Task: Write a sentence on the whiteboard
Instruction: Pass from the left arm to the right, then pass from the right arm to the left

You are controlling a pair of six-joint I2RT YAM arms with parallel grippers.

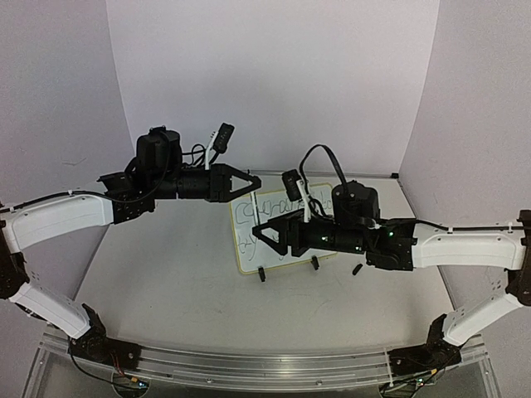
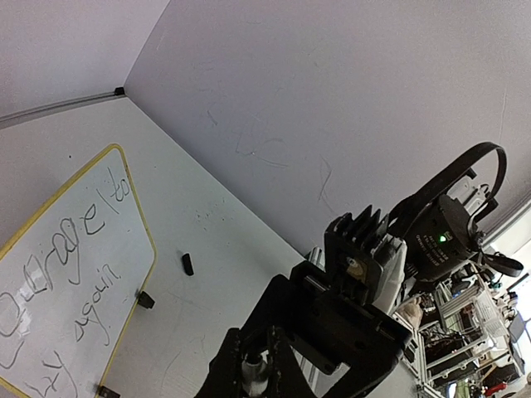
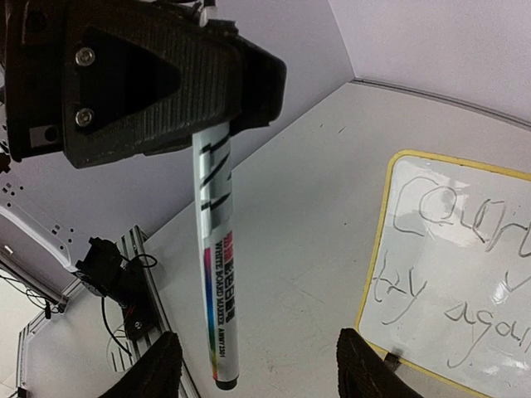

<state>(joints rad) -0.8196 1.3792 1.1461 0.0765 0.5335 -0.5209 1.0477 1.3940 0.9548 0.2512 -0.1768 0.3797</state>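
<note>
Now, I think the left claw [image 1: 253, 186], shut on the pen [image 3: 214, 274], should hold it still so the open right claw [image 3: 265, 369], up over the board [image 1: 247, 249], can take it softly and not smudge the words [image 3: 460, 261].

sentence [image 3: 431, 217] cut off at frame edge; whiteboard [image 1: 249, 249] partly hidden by right arm [image 1: 465, 249]; small black bit [image 1: 357, 269] unidentifiable.
</note>
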